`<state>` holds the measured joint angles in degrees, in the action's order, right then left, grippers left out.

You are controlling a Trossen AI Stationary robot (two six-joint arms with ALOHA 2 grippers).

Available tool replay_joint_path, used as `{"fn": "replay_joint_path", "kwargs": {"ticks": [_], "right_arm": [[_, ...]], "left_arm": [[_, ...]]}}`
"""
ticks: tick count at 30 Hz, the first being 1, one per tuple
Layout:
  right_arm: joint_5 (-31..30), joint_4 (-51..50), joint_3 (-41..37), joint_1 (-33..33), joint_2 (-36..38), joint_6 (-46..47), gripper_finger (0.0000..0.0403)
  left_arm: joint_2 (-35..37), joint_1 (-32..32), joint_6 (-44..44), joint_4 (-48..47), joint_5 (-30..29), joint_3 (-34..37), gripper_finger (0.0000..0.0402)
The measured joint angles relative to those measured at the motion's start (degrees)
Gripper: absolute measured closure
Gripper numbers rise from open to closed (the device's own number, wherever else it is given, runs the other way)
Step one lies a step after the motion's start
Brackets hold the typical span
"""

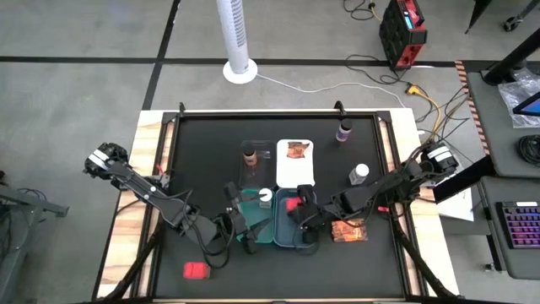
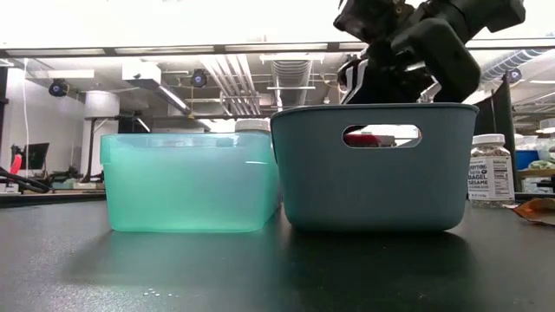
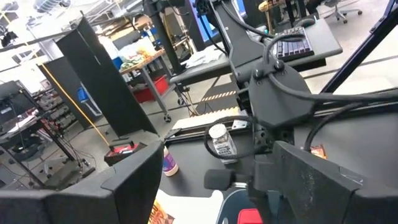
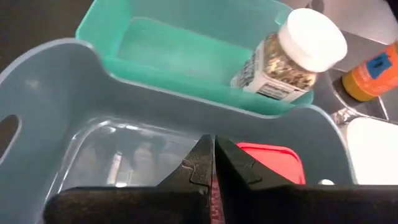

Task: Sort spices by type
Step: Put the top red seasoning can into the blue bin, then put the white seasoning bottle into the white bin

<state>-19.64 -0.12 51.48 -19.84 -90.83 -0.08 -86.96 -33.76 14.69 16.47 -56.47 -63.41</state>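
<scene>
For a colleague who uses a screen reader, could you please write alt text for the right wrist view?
The right gripper, fingers shut, hangs inside a grey-blue tray in front of a red box that lies in that tray. Past the tray's rim, a white-capped jar of seeds stands upright in a teal tray.

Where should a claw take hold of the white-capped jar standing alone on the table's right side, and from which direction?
Grip the white-capped jar around its label-wrapped body just under the cap, coming straight down from above. It stands upright on the bare table with open space around it, so two fingers could probably straddle its round sides cleanly. The right claw, now shut inside the grey-blue tray, is nearest.
</scene>
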Motion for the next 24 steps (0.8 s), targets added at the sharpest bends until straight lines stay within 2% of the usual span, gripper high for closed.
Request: {"fn": "replay_joint_path", "kwargs": {"ticks": [4, 9, 16, 20, 24], "right_arm": [[-0.23, -0.08, -0.02, 0.13, 0.02, -1.02, 0.0394], [-4.35, -0.07, -0.04, 0.09, 0.02, -2.55, 0.0394], [-4.54, -0.11, -0.10, 0.01, 0.32, -3.64, 0.0394], [-4.53, -0.95, -0.11, -1.29, 2.93, -4.00, 0.0394], [-4.39, -6.48, 0.04, -3.21, 7.74, -2.44, 0.0394]], "left_arm": [[0.00, 0.00, -0.26, -0.04, -0.01, 0.47, 0.0117], [0.00, 0.00, -0.71, -0.07, -0.01, 1.00, 0.0117], [0.02, 0.00, -0.86, 0.00, -0.01, 1.00, 0.0117], [0.01, 0.00, -1.01, -0.03, -0.01, 1.00, 0.0117], [0.02, -0.09, -3.21, -0.76, -0.01, 1.00, 0.0117]]}}
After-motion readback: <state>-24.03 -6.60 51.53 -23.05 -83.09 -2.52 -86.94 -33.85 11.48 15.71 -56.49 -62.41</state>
